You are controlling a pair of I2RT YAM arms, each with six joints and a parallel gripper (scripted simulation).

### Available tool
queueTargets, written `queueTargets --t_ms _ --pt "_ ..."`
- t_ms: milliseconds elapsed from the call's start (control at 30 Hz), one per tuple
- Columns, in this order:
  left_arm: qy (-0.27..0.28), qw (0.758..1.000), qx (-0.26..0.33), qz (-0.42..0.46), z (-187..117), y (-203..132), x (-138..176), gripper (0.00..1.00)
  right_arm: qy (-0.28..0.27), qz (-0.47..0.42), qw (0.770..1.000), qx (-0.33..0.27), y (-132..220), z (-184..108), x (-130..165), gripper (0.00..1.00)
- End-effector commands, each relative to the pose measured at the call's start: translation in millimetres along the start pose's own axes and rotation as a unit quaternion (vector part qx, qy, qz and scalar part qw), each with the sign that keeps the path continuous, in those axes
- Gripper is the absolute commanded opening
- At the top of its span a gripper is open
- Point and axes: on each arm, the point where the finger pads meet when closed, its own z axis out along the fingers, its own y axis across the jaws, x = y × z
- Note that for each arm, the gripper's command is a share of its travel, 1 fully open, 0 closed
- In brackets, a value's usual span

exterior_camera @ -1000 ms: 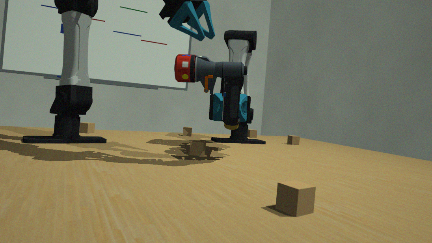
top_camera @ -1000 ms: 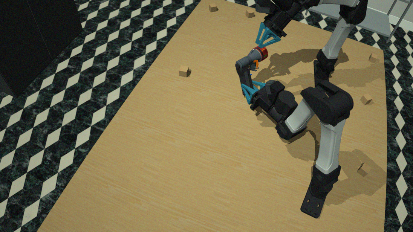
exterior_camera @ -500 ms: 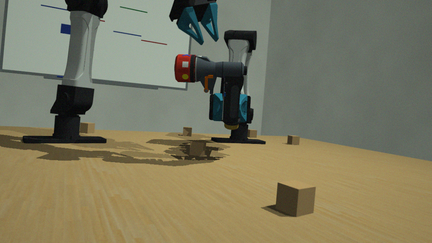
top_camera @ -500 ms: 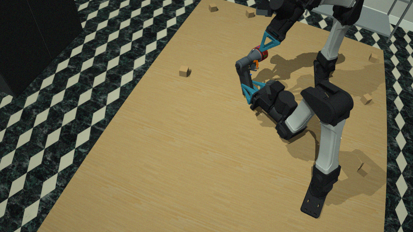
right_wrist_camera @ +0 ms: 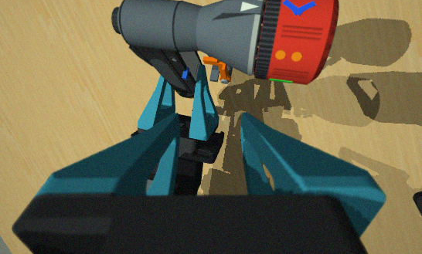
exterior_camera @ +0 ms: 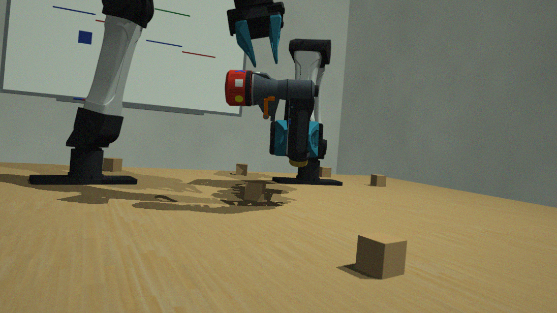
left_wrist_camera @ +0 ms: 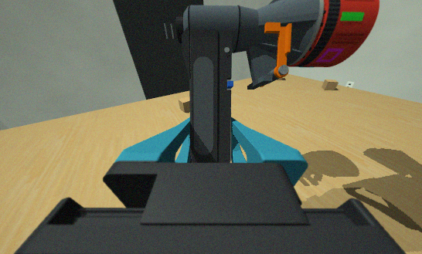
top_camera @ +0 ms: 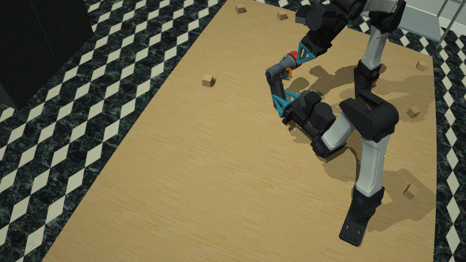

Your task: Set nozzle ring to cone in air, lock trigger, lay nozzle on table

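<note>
The grey hose nozzle [top_camera: 287,62] [exterior_camera: 300,89] [left_wrist_camera: 212,18] [right_wrist_camera: 154,25] is in the air, barrel roughly level. My left gripper [left_wrist_camera: 210,122] is shut on its handle. The red ring [exterior_camera: 230,87] [left_wrist_camera: 355,32] has its blue V [right_wrist_camera: 298,8] in line with the white arrow [right_wrist_camera: 249,6]; the magenta square [left_wrist_camera: 329,55] is low on the side. Orange levers show upright on both sides, one in the left wrist view [left_wrist_camera: 284,48], the other in the exterior view [exterior_camera: 266,108]. The trigger [left_wrist_camera: 264,67] looks unsqueezed. My right gripper [exterior_camera: 266,64] is open and empty, just above the nozzle, not touching it.
Small wooden blocks lie scattered on the table [top_camera: 171,176], one [top_camera: 207,80] beyond the nozzle and another [exterior_camera: 254,191] low behind its shadow. The right arm reaches over from the back. A dark cabinet [top_camera: 41,21] stands off the table.
</note>
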Motion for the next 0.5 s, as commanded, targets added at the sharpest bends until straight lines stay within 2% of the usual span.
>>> queueTargets --t_ms 0,67,133,200,233,267,467 --pt "-0.09 0.996 -0.006 -0.023 7 3 -56 0.36 -0.008 0.03 0.999 0.027 -4 0 -3 0.37" --pt "-0.09 0.996 -0.006 -0.023 7 3 -56 0.36 0.007 0.004 1.0 0.018 2 5 5 0.37" --pt "-0.09 0.996 -0.006 -0.023 7 3 -56 0.36 0.01 0.014 0.999 0.042 -10 19 0 0.37" --pt "-0.09 0.996 -0.006 -0.023 7 3 -56 0.36 0.01 0.014 0.999 0.042 -10 19 0 0.37" --pt "-0.09 0.996 -0.006 -0.023 7 3 -56 0.36 -0.001 0.009 1.0 0.004 1 3 1 0.37" --pt "-0.09 0.996 -0.006 -0.023 7 3 -56 0.36 -0.002 0.009 1.0 0.001 -1 1 1 0.37" --pt "-0.09 0.996 -0.006 -0.023 7 3 -56 0.36 -0.003 0.016 1.0 0.007 -4 14 -5 0.37"
